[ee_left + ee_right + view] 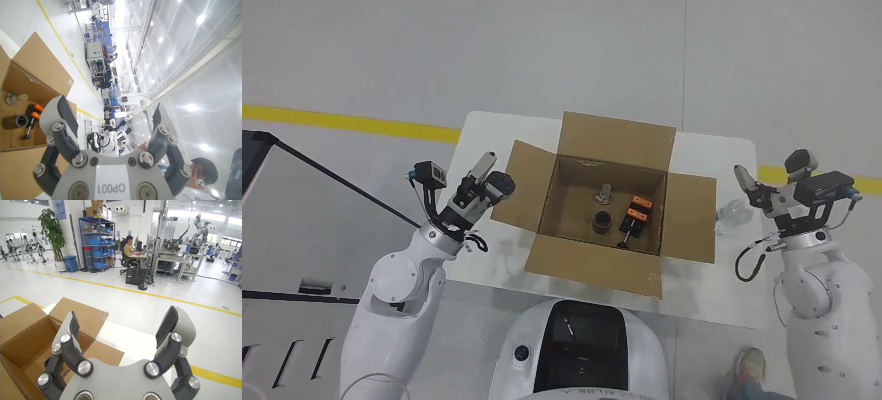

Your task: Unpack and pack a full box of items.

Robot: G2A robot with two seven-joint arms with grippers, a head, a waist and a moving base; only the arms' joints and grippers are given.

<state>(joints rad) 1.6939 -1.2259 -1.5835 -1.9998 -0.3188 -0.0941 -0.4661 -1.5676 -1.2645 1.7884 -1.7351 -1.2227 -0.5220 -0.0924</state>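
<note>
The box (577, 185) stands open mid-counter (712, 295), all four flaps folded outward and its mouth facing up. My left claw (492, 175) hangs just off the box's left flap, fingers spread and holding nothing. My right claw (770, 180) sits well beyond the box's right flap, spread and empty too. On the box's floor lie a dark cylinder (601, 222), a flanged metal pin (606, 190) nearer the box's far wall, and an orange-and-black clamp (634, 220) toward its right wall, just beside the cylinder.
</note>
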